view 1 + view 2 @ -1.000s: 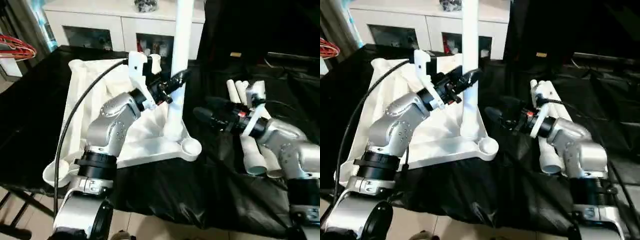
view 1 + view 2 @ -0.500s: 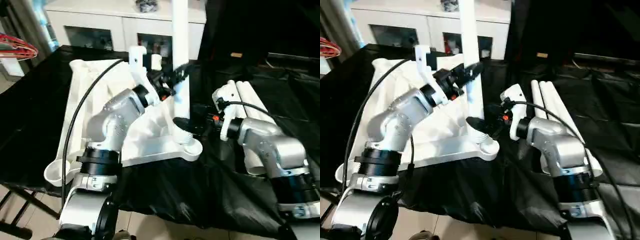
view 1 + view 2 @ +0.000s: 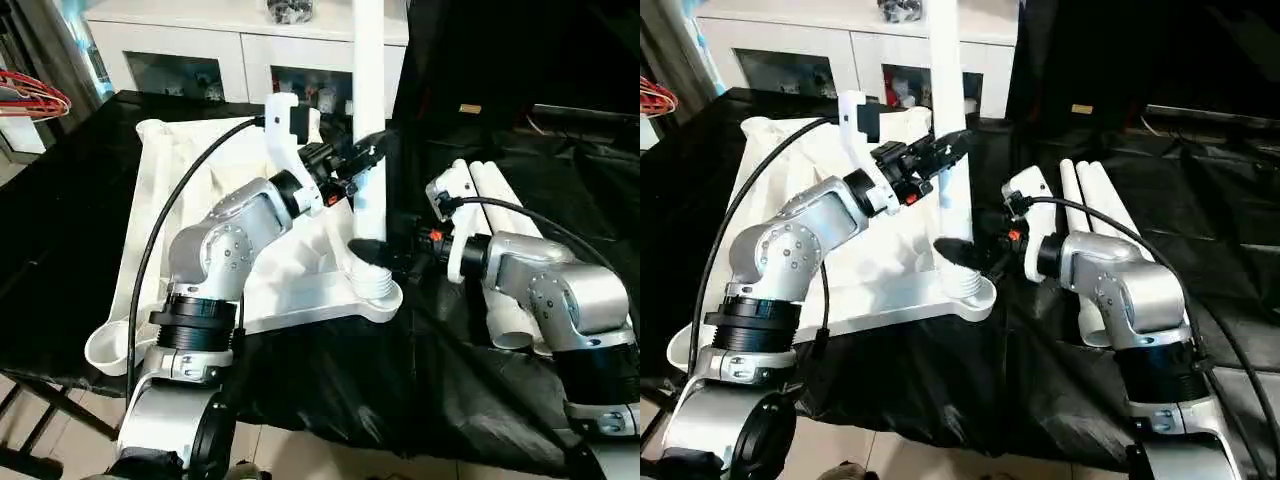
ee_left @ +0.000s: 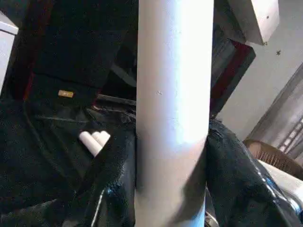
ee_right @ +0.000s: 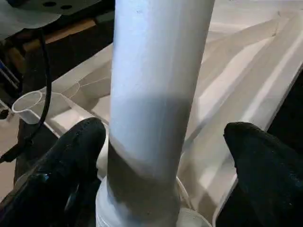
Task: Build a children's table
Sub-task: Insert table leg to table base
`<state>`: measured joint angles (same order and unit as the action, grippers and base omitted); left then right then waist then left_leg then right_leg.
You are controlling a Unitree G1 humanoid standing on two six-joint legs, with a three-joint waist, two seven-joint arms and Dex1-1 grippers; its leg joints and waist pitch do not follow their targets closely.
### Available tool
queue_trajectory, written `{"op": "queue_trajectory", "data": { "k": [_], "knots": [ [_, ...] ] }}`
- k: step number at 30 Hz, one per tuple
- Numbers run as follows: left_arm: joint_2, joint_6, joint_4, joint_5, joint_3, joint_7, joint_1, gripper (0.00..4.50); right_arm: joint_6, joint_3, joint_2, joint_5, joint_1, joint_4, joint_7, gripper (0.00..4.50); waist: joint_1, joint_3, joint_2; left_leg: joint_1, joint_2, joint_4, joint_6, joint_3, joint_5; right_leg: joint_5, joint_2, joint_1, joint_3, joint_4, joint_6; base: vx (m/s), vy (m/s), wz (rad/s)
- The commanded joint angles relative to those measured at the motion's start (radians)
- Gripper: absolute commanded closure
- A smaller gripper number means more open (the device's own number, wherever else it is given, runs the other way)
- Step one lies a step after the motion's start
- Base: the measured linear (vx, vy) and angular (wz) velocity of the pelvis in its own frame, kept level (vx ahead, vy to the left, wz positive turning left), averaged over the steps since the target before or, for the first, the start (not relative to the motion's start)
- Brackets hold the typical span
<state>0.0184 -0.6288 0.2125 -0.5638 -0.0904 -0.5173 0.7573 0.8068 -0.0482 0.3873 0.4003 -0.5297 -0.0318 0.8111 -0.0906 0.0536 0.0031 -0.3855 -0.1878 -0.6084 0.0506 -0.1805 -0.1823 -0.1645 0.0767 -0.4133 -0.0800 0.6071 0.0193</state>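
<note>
The white tabletop [image 3: 215,215] lies upside down on the black-draped work surface [image 3: 60,250] in front of me, ribbed X-braced underside facing up. From the centre of the head view it spreads out toward nine o'clock, and its near right corner socket [image 3: 378,285] sits almost dead centre.

One leg [image 3: 368,110] stands upright in that corner socket, its foot seated in the round collar, the tube rising toward twelve o'clock and out past the top of the head view. My left gripper [image 3: 365,158] is clamped on this leg partway up; in the left wrist view the tube [image 4: 173,113] runs straight between my black fingers [image 4: 111,189], which press against it on both sides.

My right gripper [image 3: 965,262] reaches in from three o'clock, low at the leg's base just above the socket. Its jaws stand wide apart around the tube: in the right wrist view each black finger [image 5: 78,146] sits off to one side of the leg [image 5: 151,109] with a gap to it, so nothing is gripped there.

The three spare legs [image 3: 500,215] lie side by side on the black cloth at about three o'clock, behind my right forearm, their open ends toward me.

At twelve o'clock, beyond the tabletop, stands a white cabinet [image 3: 240,45] with glass-fronted compartments. A red wire object [image 3: 30,95] shows at ten o'clock by the edge.
</note>
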Motion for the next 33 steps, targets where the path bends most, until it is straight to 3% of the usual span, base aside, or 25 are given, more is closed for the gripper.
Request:
{"op": "queue_trajectory", "data": {
  "k": [1,27,30,33],
  "knots": [
    [0.002,-0.003,-0.022,0.01,0.007,-0.001,0.011,2.71,0.015,0.001,0.009,0.013,-0.011,0.024,-0.008,0.0,-0.003,-0.074,-0.008,0.015,-0.035,0.064,-0.029,0.014,-0.126,-0.225,0.063,0.064,0.045,-0.075,0.161,0.0,0.0,0.0],
    [0.003,-0.009,-0.028,0.005,0.008,0.005,0.009,2.71,0.037,0.001,0.01,0.019,-0.012,0.032,-0.012,0.0,-0.003,-0.074,-0.008,0.015,-0.035,0.064,-0.029,0.013,-0.127,-0.228,0.064,0.065,0.045,-0.075,0.163,0.0,0.0,0.0],
    [0.033,0.034,-0.076,0.084,0.11,-0.028,-0.008,2.71,0.023,-0.039,-0.025,0.018,-0.048,-0.019,0.015,0.0,-0.001,-0.074,-0.006,0.015,-0.038,0.066,-0.032,0.016,-0.126,-0.223,0.065,0.062,0.045,-0.073,0.163,0.0,0.0,0.0],
    [0.034,0.035,-0.077,0.086,0.115,-0.032,-0.011,2.71,0.025,-0.037,-0.028,0.026,-0.048,-0.019,0.022,0.0,-0.004,-0.074,-0.004,0.017,-0.038,0.065,-0.023,0.014,-0.129,-0.214,0.066,0.063,0.047,-0.072,0.169,0.0,0.0,0.0]
  ]
}}
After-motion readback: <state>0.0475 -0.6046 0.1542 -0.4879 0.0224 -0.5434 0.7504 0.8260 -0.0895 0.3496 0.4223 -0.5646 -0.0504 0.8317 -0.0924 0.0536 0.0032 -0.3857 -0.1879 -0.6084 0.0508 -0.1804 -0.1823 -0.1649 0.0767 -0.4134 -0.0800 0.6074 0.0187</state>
